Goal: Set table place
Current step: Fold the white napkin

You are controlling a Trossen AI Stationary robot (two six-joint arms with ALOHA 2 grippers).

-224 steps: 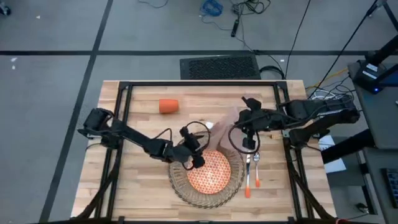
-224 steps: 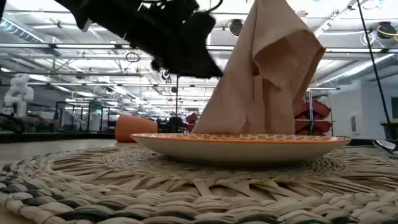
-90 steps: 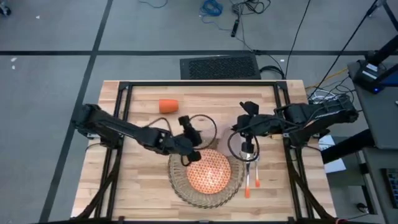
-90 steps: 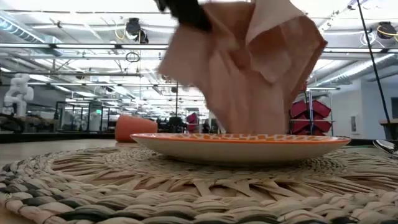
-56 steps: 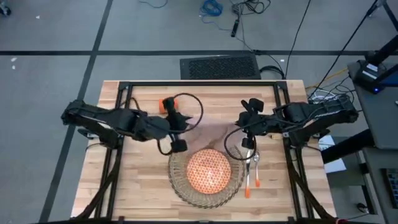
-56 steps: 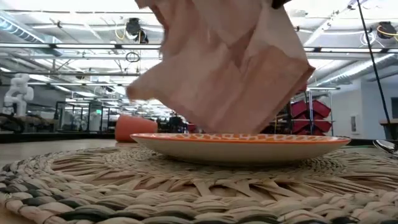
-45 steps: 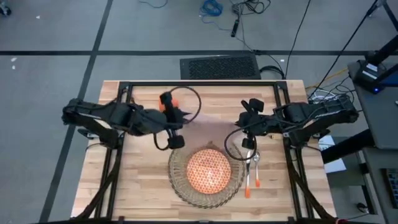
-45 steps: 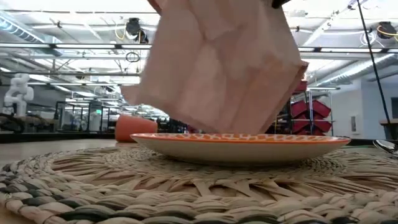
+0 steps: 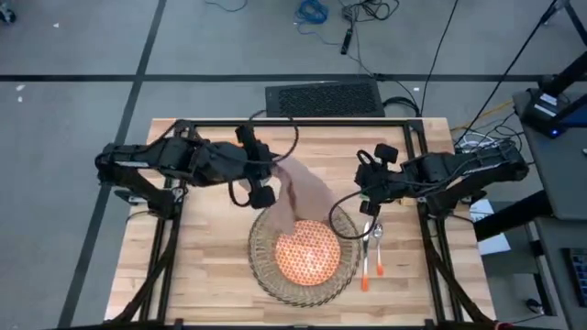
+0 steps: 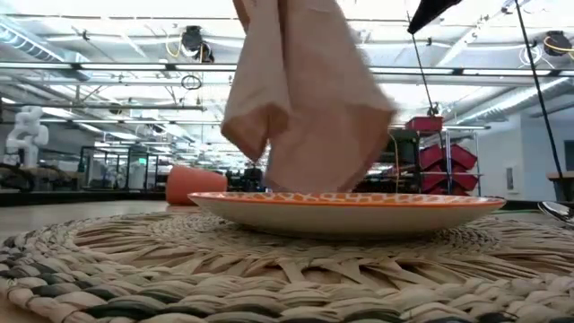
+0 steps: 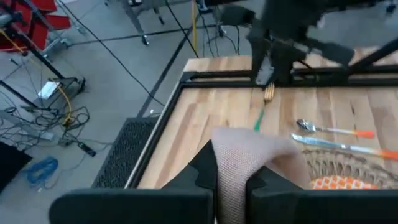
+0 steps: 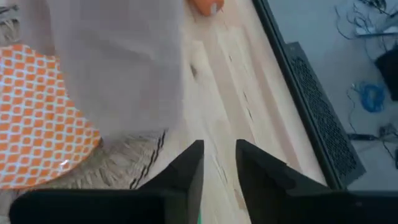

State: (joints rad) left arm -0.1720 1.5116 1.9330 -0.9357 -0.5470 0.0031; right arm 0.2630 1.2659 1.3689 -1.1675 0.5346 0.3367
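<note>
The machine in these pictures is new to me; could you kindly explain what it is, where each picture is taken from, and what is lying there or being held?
It is a robot with two dark jointed arms working at a wooden table. One picture looks straight down from above, one looks level across the tabletop, and the other two come from cameras on the arms' wrists.

On the table is a round woven placemat with an orange-patterned plate on it. Two orange-handled pieces of cutlery lie beside the mat, a green-handled piece lies nearby, and an orange cup lies on its side farther back.

The left end effector pinches a beige napkin, which hangs down over the far part of the plate. The right end effector is above the cutlery.
</note>
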